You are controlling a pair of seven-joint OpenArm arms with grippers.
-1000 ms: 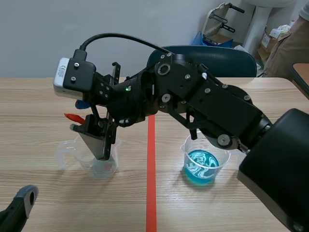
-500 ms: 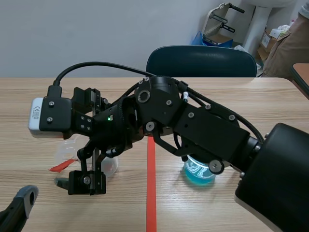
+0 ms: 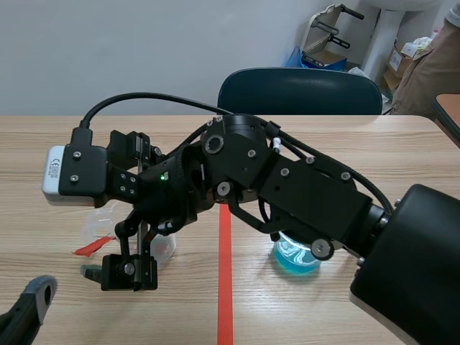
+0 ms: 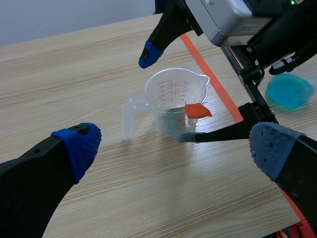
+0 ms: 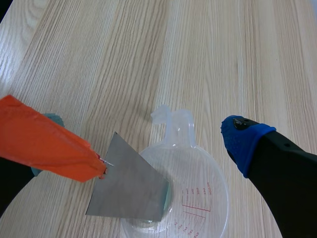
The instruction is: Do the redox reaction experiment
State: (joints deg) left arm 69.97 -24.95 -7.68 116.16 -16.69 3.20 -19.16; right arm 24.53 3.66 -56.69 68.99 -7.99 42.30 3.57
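Evidently the step in hand is leaving the metal strip in its beaker and getting clear of it. In the scene view the right arm (image 3: 302, 187) reaches across the red line to the clear measuring cup (image 3: 164, 246), an orange tab (image 3: 90, 246) showing beside it, while the cup of blue liquid (image 3: 296, 256) sits well apart on the other side of the line. In the left wrist view the left gripper (image 4: 176, 146) hangs near the clear cup with its jaws wide and nothing between them. The right gripper (image 4: 167, 95) is also spread wide, one finger beyond the cup and one on the near side, just below the tab. In the right wrist view the grey metal sheet (image 5: 129, 191) leans inside the cup with the tab at its upper corner; whether the tab touches the finger behind it is hard to tell. I judge the retreat should go upward with the jaws kept wide, since a snagged tab would lift the sheet or tip this light cup.
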